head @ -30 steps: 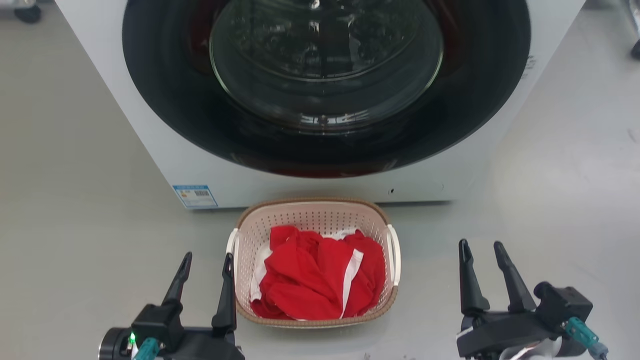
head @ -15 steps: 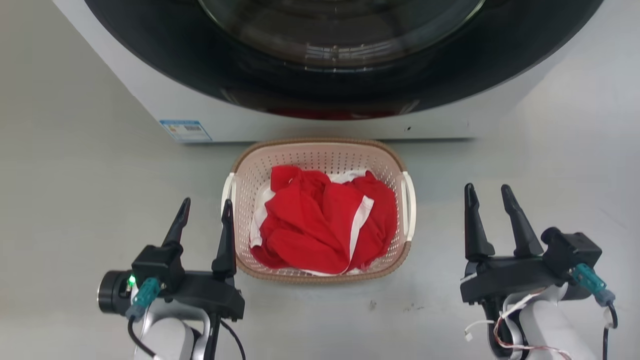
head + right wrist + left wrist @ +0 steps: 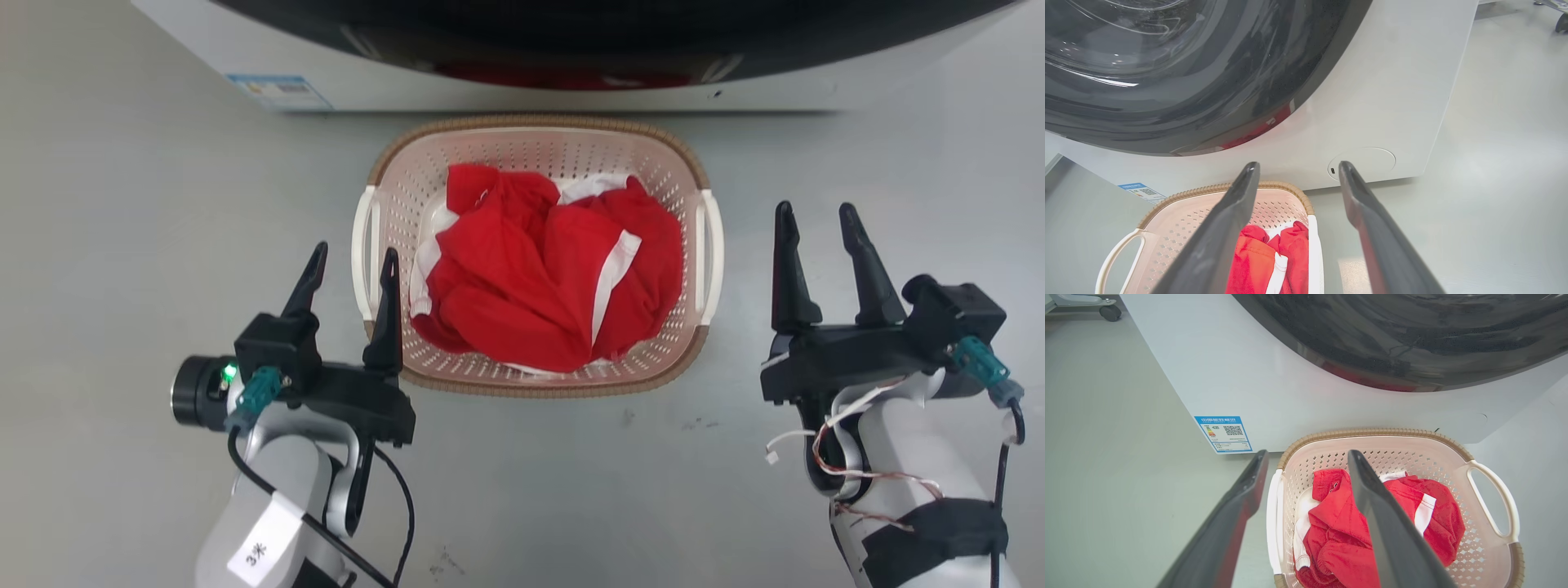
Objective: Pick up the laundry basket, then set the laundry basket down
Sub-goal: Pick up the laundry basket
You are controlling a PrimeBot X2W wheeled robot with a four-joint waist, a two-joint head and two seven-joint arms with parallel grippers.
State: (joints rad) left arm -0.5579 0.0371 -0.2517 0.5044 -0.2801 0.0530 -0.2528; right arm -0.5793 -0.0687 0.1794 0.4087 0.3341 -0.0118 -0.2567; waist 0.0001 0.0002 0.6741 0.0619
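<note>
Grey floor [image 3: 122, 245] everywhere. Washing machine [image 3: 457, 96] at 12 o'clock, door shut, dark glass. Laundry basket [image 3: 531, 151] sits on the floor just in front of it, mid-frame, upright. Red garment with white trim [image 3: 539, 278] bunched inside. Left gripper [image 3: 355, 249] at the basket's 9 o'clock, fingers spread, white left handle [image 3: 365, 245] between them in the wrist view; contact can't tell. Right gripper [image 3: 815, 206] at 3 o'clock, spread, empty, clear of the right handle [image 3: 712, 253]. Blue label [image 3: 277, 90] on the machine at 11 o'clock.

Cream laundry basket [image 3: 539, 155], brown rim
</note>
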